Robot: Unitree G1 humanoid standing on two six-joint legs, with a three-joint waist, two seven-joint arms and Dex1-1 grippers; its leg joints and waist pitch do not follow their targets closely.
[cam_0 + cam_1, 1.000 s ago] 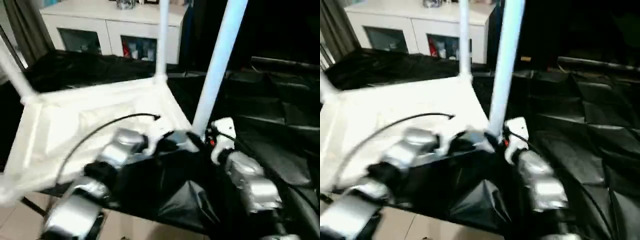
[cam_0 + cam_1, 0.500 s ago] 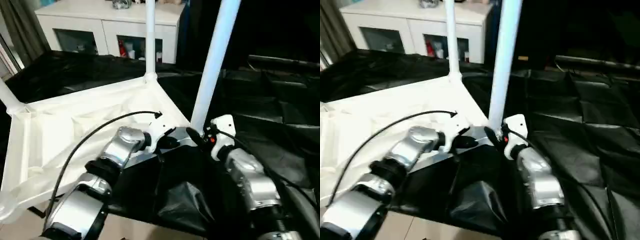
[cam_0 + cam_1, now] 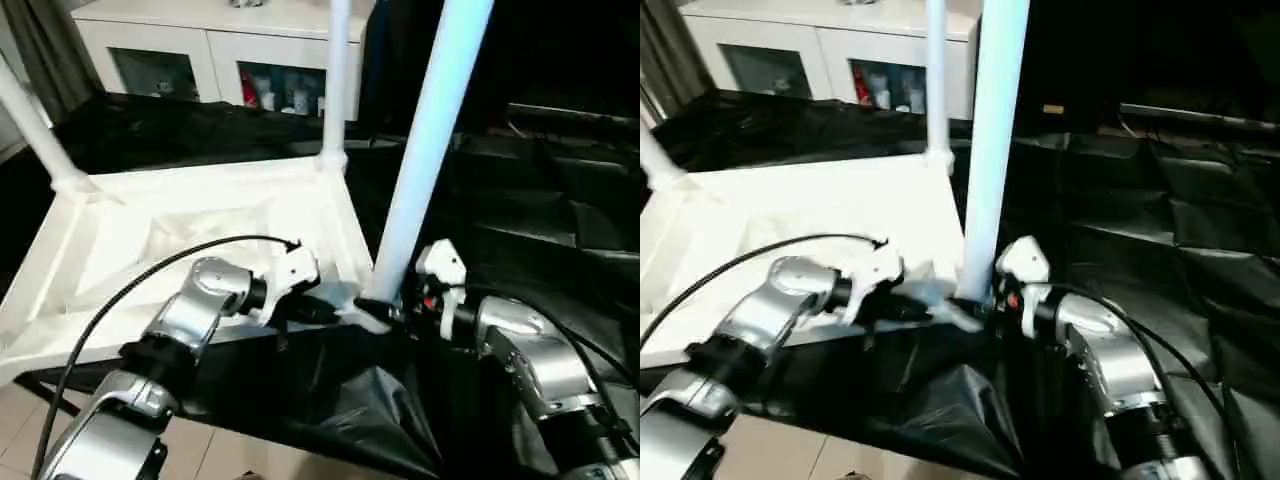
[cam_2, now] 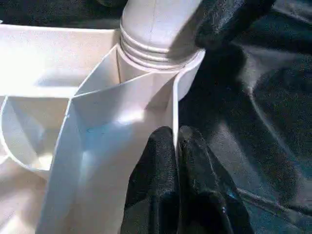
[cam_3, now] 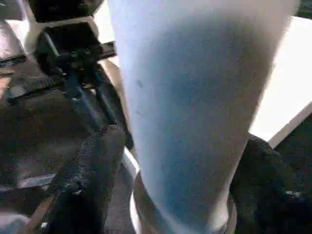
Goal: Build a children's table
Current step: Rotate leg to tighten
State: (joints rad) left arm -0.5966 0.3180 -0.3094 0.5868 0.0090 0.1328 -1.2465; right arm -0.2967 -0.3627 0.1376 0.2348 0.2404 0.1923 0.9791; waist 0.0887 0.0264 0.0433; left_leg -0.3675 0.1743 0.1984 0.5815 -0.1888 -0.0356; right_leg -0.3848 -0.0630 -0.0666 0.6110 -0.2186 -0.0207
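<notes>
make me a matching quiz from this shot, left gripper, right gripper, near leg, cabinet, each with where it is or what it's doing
Things:
1. left gripper
2. right gripper
3. near leg
4. cabinet

States:
A. stands behind the black-draped table
B. pinched shut on the tabletop's thin edge wall
C. upright in the near corner socket
D. fingers on either side of the leg's base

Pairs: 1-B, 2-D, 3-C, 4-A

Big table w/ crinkled black drape point(image 3: 520, 210) carries the children's table point(image 3: 200, 225) upside down, ribbed underside up, legs standing up from corner sockets, its near-left corner overhanging the edge above light tiled floor point(image 3: 40, 425).
</notes>
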